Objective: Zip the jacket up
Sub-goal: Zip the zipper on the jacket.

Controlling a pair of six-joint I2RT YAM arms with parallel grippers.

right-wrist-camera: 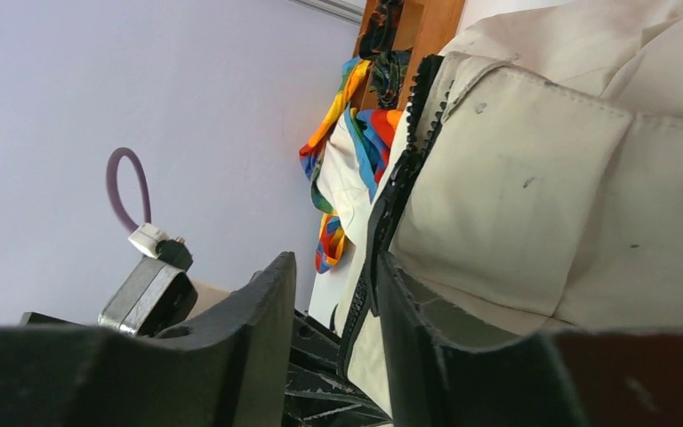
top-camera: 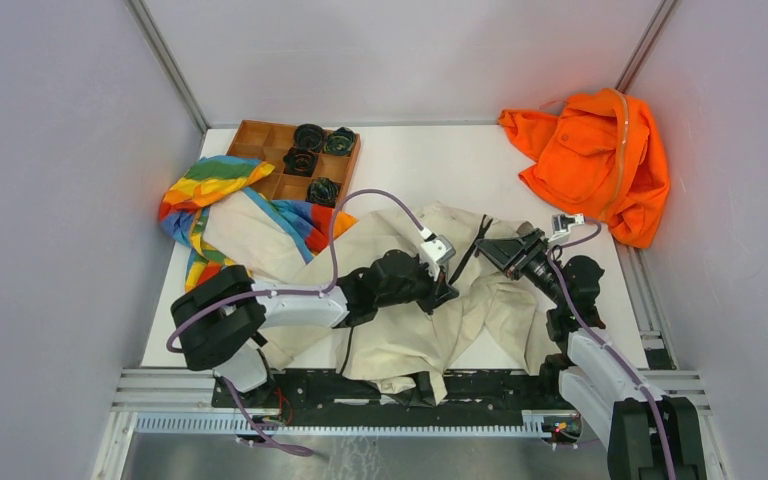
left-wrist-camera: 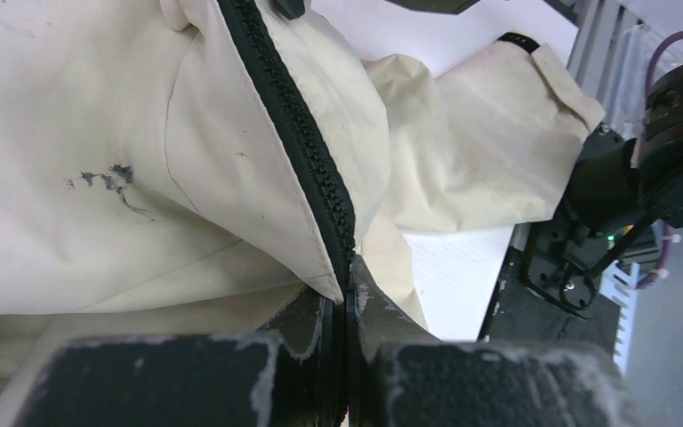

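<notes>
The beige jacket (top-camera: 400, 335) lies crumpled across the table's near middle. Its dark zipper (left-wrist-camera: 295, 120) runs down the front edge, and a small black smudge (left-wrist-camera: 107, 181) shows on the fabric. My left gripper (top-camera: 447, 290) is shut on the zipper edge, as the left wrist view (left-wrist-camera: 349, 286) shows, with the zipper tape pinched between the pads. My right gripper (top-camera: 498, 250) hovers just right of it over the other front edge. It is open in the right wrist view (right-wrist-camera: 335, 260). The other zipper strip (right-wrist-camera: 405, 169) hangs in its gap, against the right finger (right-wrist-camera: 409, 311).
A bright orange garment (top-camera: 590, 160) lies at the back right corner. A rainbow-striped cloth (top-camera: 210, 195) lies at the left, partly under the jacket. A wooden compartment tray (top-camera: 265, 150) with dark rolled items stands at the back left. Grey walls enclose the table.
</notes>
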